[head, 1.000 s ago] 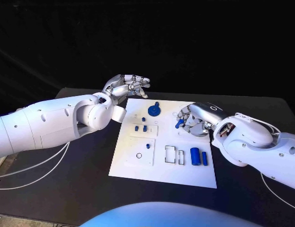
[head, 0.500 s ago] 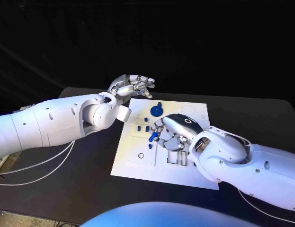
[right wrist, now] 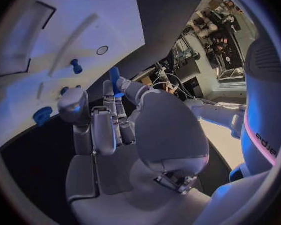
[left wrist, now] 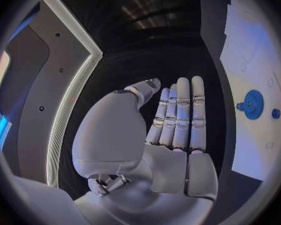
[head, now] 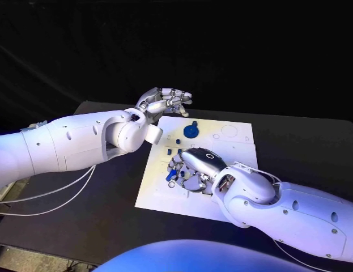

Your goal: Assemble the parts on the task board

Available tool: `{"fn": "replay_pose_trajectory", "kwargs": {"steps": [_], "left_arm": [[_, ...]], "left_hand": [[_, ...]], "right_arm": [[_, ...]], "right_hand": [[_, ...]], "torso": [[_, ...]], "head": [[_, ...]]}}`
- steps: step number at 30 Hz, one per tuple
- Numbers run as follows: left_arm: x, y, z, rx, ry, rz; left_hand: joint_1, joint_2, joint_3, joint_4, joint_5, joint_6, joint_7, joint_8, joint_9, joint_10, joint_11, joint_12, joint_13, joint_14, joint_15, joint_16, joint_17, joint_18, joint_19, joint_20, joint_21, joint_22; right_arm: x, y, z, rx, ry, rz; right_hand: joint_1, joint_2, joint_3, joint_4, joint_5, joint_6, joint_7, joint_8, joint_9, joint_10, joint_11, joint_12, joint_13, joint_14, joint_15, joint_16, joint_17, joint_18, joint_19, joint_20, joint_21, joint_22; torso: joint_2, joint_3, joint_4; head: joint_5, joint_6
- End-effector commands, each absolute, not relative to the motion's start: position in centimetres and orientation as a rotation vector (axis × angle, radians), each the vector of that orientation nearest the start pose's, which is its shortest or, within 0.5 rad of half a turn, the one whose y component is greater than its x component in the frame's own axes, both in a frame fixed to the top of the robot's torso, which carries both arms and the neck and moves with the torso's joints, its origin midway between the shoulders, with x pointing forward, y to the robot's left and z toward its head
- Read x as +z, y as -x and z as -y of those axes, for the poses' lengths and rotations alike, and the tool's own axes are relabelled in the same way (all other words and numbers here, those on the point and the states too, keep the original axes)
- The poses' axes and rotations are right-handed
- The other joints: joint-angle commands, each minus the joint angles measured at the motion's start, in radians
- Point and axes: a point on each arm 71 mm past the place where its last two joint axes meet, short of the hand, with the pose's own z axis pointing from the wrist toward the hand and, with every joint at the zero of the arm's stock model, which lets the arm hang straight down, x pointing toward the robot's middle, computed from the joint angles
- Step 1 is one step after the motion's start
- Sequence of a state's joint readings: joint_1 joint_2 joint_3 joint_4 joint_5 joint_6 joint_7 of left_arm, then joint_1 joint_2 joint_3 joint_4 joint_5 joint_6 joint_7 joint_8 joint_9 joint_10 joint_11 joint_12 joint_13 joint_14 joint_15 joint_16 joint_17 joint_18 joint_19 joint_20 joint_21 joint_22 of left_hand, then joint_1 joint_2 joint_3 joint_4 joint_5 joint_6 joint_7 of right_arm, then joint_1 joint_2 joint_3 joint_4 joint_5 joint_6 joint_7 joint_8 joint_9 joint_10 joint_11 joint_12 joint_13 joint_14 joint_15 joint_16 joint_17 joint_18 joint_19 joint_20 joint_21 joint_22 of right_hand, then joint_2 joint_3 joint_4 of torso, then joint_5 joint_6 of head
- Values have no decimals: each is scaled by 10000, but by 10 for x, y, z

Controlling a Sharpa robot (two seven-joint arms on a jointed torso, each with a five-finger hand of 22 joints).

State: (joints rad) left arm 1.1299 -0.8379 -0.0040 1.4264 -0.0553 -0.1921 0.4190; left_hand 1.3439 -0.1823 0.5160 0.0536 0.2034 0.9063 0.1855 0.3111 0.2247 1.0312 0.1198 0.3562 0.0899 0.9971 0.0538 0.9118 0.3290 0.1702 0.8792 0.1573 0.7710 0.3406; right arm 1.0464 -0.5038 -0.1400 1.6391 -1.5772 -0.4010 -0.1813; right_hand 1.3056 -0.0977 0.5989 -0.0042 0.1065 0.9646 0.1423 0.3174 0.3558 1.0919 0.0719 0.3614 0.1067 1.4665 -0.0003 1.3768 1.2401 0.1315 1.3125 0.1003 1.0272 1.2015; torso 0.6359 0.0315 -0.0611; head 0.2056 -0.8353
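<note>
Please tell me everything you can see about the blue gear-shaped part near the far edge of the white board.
The blue gear is a round, flat disc with fine teeth on its rim and a small knob sticking out at one side; it looks like plastic. It lies on the white task board near its far edge, and the left wrist view shows it too. Nothing touches it: the left hand hovers beyond the board's far corner, and the right hand works nearer the middle.
</note>
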Motion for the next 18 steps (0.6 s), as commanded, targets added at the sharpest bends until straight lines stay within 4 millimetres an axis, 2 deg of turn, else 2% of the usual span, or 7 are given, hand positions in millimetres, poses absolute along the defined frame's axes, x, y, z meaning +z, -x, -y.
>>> {"fn": "replay_pose_trajectory", "kwargs": {"steps": [1,8,18], "left_arm": [[-202,-496,-228,-16018,10875,-14341],[-202,-496,-228,-16012,10880,-14348],[-202,-496,-228,-16013,10882,-14361]], "left_hand": [[22,67,-17,-23,46,12,49,-38,13,41,63,-46,-5,-18,77,-34,15,110,12,42,-40,-13],[22,67,-17,-23,46,12,49,-38,13,41,63,-46,-5,-18,77,-34,15,110,12,42,-40,-13],[22,67,-17,-23,46,12,49,-38,13,41,63,-46,-5,-18,77,-34,15,110,12,42,-40,-13]], "right_arm": [[-255,-372,6,10353,4002,-17300],[-263,-375,6,10050,4175,-17566],[-269,-379,7,9739,4359,-17891]], "right_hand": [[-28,41,76,5,35,79,19,31,184,13,25,10,12,405,-57,18,-13,-92,4,-36,-71,-14],[-57,24,65,10,33,61,29,36,192,6,35,4,14,402,-48,15,-22,-93,1,-32,-78,-14],[-77,18,59,15,32,52,32,41,199,6,39,2,17,397,-43,3,-45,-95,3,-30,-72,-8]], "torso": [[-3,1,-8],[-4,5,-15],[-16,4,-12]], "head": [[40,-59],[42,-107],[32,-84]]}}
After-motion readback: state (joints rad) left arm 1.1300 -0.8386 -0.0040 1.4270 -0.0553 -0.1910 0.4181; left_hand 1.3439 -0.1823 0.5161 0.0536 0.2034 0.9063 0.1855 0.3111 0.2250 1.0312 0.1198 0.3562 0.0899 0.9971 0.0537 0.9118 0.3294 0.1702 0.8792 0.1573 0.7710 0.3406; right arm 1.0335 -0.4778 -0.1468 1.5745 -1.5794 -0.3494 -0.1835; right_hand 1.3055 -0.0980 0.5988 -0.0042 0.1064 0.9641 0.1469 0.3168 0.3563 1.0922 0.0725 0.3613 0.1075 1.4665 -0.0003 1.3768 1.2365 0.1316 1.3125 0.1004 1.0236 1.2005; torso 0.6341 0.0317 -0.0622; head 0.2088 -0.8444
